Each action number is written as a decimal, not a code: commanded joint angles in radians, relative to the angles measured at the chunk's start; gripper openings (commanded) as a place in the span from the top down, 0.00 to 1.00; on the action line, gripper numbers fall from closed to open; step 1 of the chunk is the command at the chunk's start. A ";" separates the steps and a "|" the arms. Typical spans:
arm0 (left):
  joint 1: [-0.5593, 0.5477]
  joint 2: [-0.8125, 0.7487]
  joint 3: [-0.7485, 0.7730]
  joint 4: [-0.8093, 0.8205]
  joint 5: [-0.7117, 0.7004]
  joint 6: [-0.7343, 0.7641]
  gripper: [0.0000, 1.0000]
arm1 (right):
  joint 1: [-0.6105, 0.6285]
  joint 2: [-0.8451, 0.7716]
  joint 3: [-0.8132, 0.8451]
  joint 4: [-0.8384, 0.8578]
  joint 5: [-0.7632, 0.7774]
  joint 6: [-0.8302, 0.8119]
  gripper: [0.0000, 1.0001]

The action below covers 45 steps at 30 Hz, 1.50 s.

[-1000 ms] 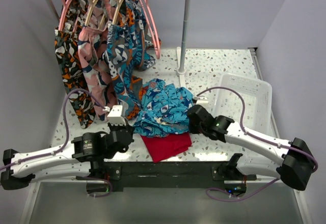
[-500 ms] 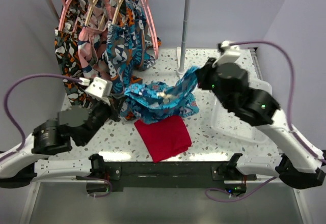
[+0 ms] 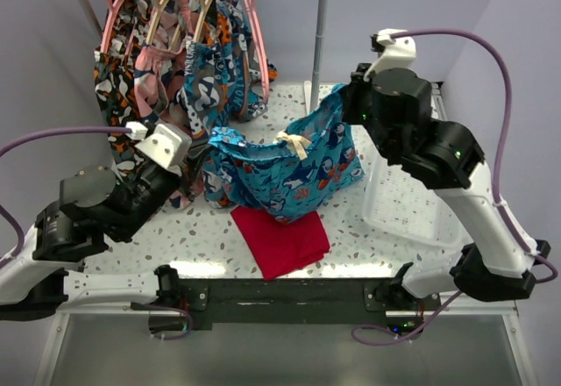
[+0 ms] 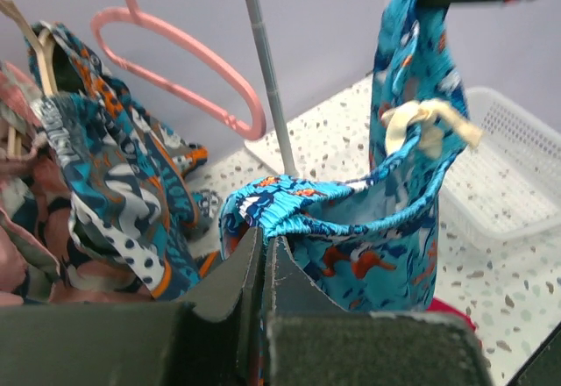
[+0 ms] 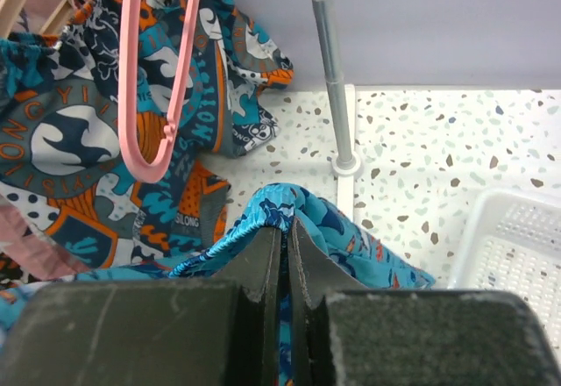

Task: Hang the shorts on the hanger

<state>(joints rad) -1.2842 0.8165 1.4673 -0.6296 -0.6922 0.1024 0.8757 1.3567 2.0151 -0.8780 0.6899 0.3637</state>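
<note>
Turquoise shorts point(image 3: 285, 171) stretched in the air between both grippers, left gripper point(image 4: 267, 241) pinching one waistband end, right gripper point(image 5: 285, 228) pinching the other end, pink hanger point(image 5: 130, 53) hanging beyond the right gripper, red cloth point(image 3: 282, 241) lying below.

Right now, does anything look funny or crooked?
A bit. The shorts hang in the air: the right pincer holds its waistband end about as high as the left pincer. A red cloth lies crooked near the front edge.

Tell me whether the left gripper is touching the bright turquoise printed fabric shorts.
Touching. The left wrist view shows the left gripper pinched shut on the elastic waistband of the bright turquoise printed shorts, with no gap.
</note>
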 commanded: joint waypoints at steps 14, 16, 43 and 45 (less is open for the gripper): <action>-0.003 0.110 0.078 0.109 0.065 0.060 1.00 | -0.058 -0.007 0.084 0.010 0.014 -0.031 1.00; -0.003 0.087 -0.017 0.145 0.045 0.001 1.00 | -0.145 -0.031 -0.043 0.026 -0.085 -0.005 1.00; 0.373 -0.023 -0.714 0.209 0.577 -0.644 0.31 | -0.340 -0.133 -1.010 0.324 -0.406 0.215 1.00; 0.373 -0.054 -0.673 0.176 0.571 -0.632 0.27 | -0.340 -0.139 -1.012 0.320 -0.406 0.218 1.00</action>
<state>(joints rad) -0.9165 0.8230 0.6907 -0.4171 -0.1341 -0.5220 0.5362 1.2572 1.0115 -0.5953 0.2943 0.5518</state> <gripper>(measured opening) 0.693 0.021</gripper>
